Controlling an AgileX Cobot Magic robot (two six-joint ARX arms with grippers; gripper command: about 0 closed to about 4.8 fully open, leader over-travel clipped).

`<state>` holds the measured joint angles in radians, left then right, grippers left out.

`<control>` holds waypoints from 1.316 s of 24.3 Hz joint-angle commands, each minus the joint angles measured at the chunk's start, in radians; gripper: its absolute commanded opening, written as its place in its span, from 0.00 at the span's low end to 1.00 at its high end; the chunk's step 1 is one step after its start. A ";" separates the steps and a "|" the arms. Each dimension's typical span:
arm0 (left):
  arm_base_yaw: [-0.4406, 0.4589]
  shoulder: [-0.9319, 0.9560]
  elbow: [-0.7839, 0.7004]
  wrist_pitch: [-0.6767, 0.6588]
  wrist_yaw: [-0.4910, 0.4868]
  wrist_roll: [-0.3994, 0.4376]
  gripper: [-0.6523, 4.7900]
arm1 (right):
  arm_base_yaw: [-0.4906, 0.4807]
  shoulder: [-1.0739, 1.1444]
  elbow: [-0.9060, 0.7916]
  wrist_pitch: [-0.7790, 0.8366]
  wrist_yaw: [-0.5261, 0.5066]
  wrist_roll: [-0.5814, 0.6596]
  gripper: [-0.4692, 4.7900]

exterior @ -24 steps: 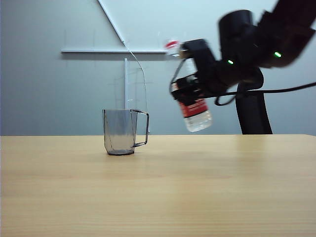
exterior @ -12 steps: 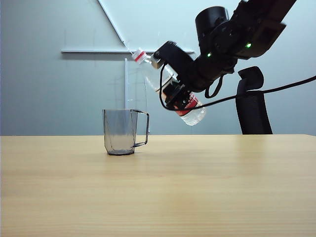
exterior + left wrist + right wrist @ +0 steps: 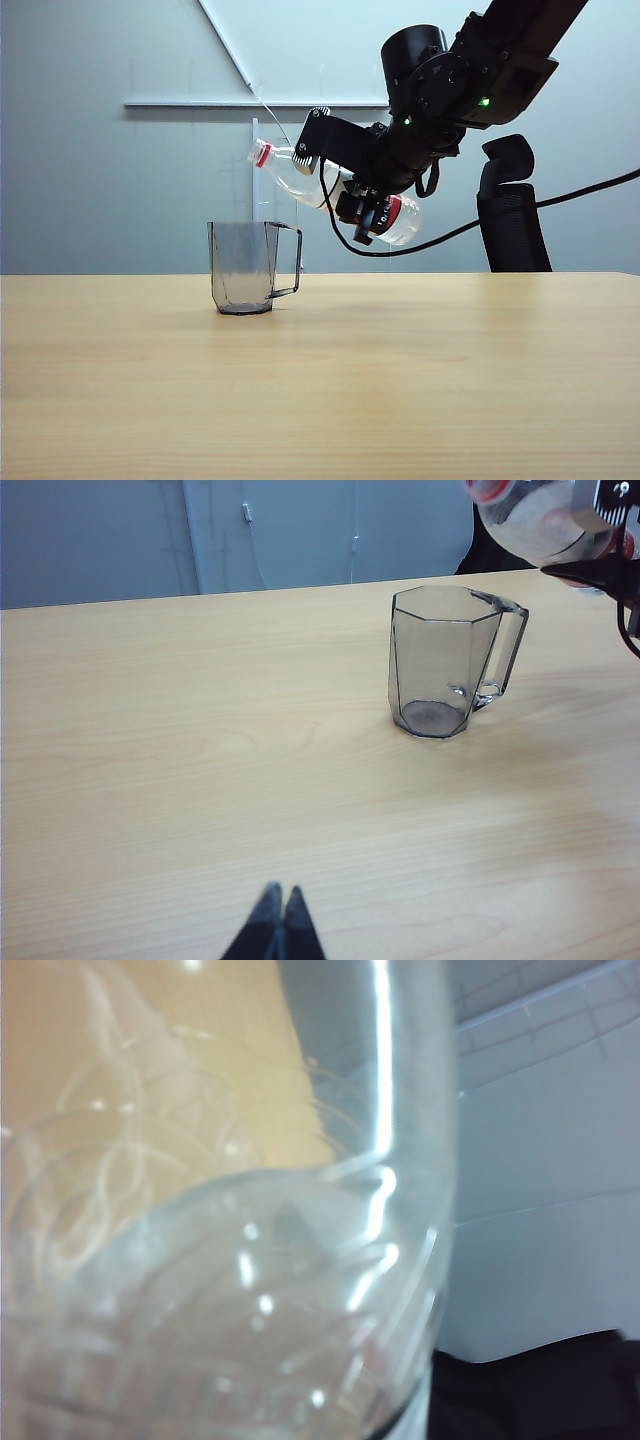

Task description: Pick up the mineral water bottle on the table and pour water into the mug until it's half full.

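Summarising progress: pickup was done, pour had not visibly begun, the half-full fill was all still to do.
table [image 3: 320, 380]: light wood top, carried only the mug; no spill visible on it.
right arm [image 3: 480, 70]: reached in from the right of the exterior view, wrist rolled over so the load lay close to level.
mineral water bottle [image 3: 330, 190]: off the table, held in the air just right of and above the mug, tilted with its red-ringed neck toward the mug and slightly higher than its base end. Mouth sat over the mug's handle side, near the rim but apart from it. Whether a cap was on, could not tell.
right gripper [image 3: 372, 205]: clamped around the bottle at the label band, near the base end; its wrist view was filled by clear bottle wall.
mug [image 3: 243, 266]: upright on the table, left of centre, handle toward the bottle. Looked empty in the left wrist view, bottom plainly visible.
left gripper [image 3: 277, 925]: parked low over the near table, well apart from the mug, fingertips pressed together, holding nothing.
water [image 3: 230, 1290]: still inside the bottle, pooled low; no stream seen at the mouth.
remaining: judged more tilt needed, mouth centred over the mug, then stop at half.
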<state>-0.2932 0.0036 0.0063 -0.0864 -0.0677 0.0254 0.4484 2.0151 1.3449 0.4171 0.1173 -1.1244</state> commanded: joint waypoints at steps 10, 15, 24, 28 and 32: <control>0.001 0.002 0.002 0.013 0.001 -0.003 0.12 | 0.000 -0.015 0.011 0.059 0.050 -0.326 0.64; 0.001 0.002 0.003 0.013 0.001 -0.003 0.12 | 0.000 -0.015 0.011 0.061 0.091 -0.380 0.64; 0.000 0.002 0.002 0.013 0.001 -0.003 0.12 | 0.000 -0.015 0.011 0.074 0.114 -0.455 0.64; 0.000 0.002 0.002 0.013 0.001 -0.003 0.12 | 0.000 -0.015 0.011 0.082 0.115 -0.455 0.64; 0.000 0.002 0.002 0.013 0.001 -0.003 0.12 | 0.000 -0.015 0.011 0.084 0.117 -0.481 0.64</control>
<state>-0.2947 0.0044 0.0063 -0.0864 -0.0677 0.0254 0.4465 2.0148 1.3464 0.4431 0.2302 -1.6032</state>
